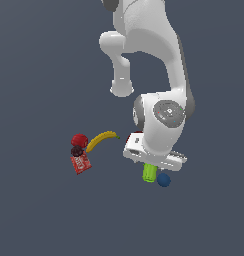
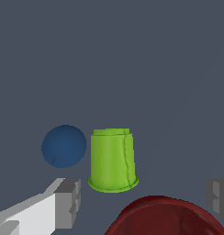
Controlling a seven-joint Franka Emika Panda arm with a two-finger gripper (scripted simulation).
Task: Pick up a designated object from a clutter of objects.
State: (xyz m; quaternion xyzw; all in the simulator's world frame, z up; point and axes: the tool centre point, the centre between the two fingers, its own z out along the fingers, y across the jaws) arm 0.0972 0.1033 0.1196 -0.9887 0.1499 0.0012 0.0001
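The designated object, a lime-green ribbed cup [image 2: 113, 159], lies on its side on the floor, wide rim toward my gripper, next to the blue ball [image 2: 64, 145]. In the exterior view the cup [image 1: 149, 173] and the ball [image 1: 164, 180] lie just below my gripper [image 1: 153, 162]. The gripper [image 2: 143, 197] is open and empty. One finger [image 2: 65, 202] shows close beside the cup, the other finger [image 2: 219, 195] far off to the side. The cup is ahead of the fingertips, not touched. The dark red bowl [image 2: 169, 215] lies under the gripper.
The rest of the clutter lies to the exterior view's left: a yellow banana [image 1: 101, 140], a red fruit [image 1: 79, 140], a dark small item [image 1: 77, 150] and a red packet [image 1: 81, 163]. The arm hides most of the red bowl [image 1: 135, 135].
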